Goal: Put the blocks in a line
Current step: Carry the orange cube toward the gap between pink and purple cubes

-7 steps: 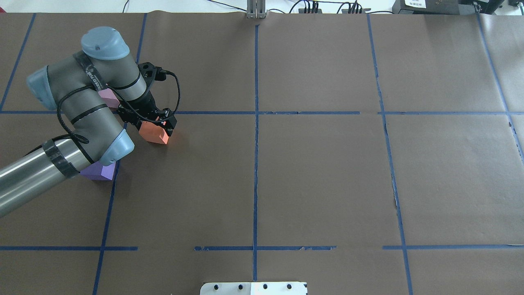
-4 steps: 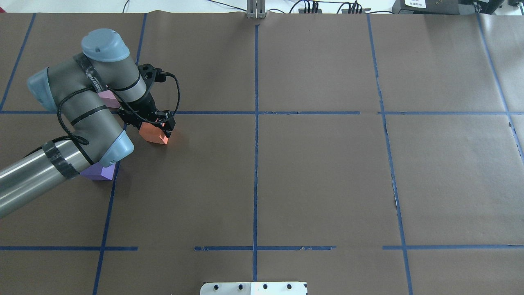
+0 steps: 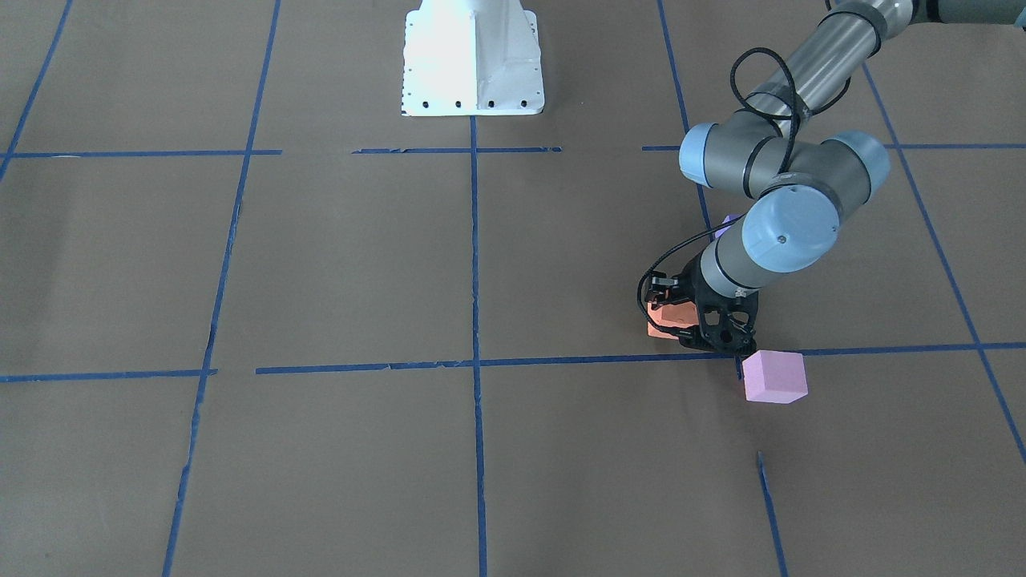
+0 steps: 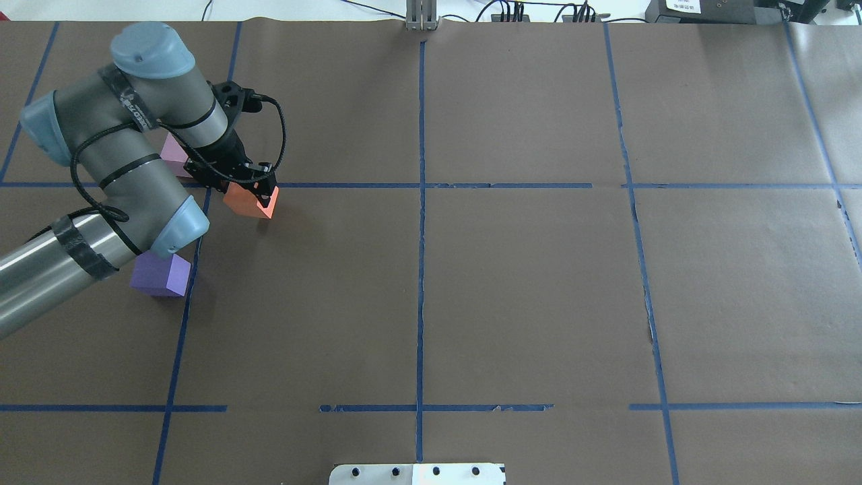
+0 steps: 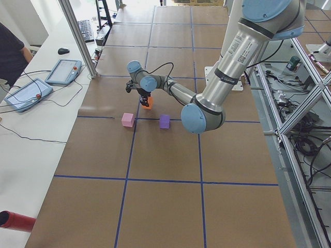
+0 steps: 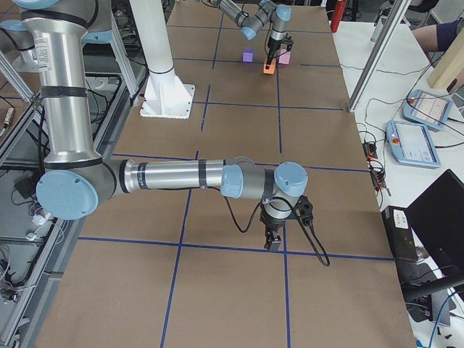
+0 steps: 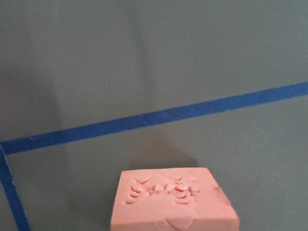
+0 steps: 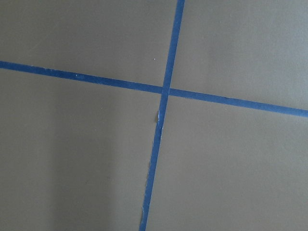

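From the left of the overhead view, the blue-violet block (image 4: 159,275) sits on the brown paper (image 4: 525,283) just beside a lengthwise blue tape line (image 4: 178,350). At 12 o'clock from it, half hidden under the left arm's wrist, lies the pink block (image 4: 174,156), near the same line. We judge that these two already mark the row, which is why neither is being touched.

At about 4 o'clock from the pink block, the left gripper (image 4: 250,190) pinches the orange block (image 4: 249,202) from above, its fingers pressed onto opposite faces. The shadow on the paper beside the block suggests it hangs just clear of the surface, so it can be carried rather than dragged. The gap between the other two blocks looks like the likely goal.

The right gripper (image 6: 272,241) shows only in the right-side view, raised over a tape crossing and well apart from the blocks, presumably to keep out of the way. We cannot tell whether its fingers are spread or closed.

Against the overhead picture from 0.6 s ago, the left arm and the orange block have shifted toward 11 o'clock, up to the crosswise tape line. The arm now uncovers more of the blue-violet block. The pink and blue-violet blocks have not moved.
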Robot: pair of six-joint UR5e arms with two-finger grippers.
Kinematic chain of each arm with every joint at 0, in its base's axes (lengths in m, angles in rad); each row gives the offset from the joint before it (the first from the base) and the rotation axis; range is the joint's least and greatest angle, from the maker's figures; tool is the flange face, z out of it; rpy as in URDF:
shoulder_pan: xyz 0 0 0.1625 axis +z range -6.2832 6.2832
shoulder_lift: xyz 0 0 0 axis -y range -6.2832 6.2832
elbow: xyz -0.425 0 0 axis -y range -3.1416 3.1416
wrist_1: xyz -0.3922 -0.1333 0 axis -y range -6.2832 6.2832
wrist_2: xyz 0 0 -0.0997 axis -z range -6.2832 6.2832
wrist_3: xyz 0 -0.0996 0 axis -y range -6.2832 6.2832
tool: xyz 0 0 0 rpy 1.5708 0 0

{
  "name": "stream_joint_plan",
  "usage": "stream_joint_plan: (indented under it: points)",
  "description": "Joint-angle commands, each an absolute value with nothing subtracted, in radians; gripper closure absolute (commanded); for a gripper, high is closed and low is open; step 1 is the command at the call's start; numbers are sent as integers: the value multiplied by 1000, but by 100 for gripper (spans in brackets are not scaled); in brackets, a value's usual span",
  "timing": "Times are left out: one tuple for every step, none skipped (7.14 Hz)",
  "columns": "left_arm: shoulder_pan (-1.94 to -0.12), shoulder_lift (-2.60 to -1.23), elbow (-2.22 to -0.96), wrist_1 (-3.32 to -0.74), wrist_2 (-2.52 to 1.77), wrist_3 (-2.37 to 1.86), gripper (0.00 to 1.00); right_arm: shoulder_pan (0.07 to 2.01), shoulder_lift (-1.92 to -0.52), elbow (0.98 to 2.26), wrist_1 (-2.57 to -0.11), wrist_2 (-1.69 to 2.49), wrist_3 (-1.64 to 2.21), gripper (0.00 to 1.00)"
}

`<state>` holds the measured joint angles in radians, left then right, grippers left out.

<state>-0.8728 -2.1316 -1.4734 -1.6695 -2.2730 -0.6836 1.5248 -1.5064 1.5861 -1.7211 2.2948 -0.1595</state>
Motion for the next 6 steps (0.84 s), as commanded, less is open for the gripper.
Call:
stream_joint_plan:
  points:
    - [-939,-2036,-1648,-1603,-2269,-646,72,1525,-1506,1586,-1721,2295,-160,0]
    - [-948,-1989,-1689,-1603,-2270,-618,72,1525,-1506,1586,-1721,2295,-160,0]
    - [-959,-1938,-1700,-1601,-2275,-585,71,1525,-1506,1586,-1721,2295,-160,0]
    - [-959,-1909,-1692,-1603,-2279,-560,71,1525,-1506,1586,-1721,2295,-160,0]
    - [-959,-1892,-1686,-1606,-2281,-551,70,1525,-1506,1586,-1721,2295,-160,0]
    - [-954,-1893,-1671,-1608,-2281,-551,70,1525,-1506,1586,-1721,2295,-160,0]
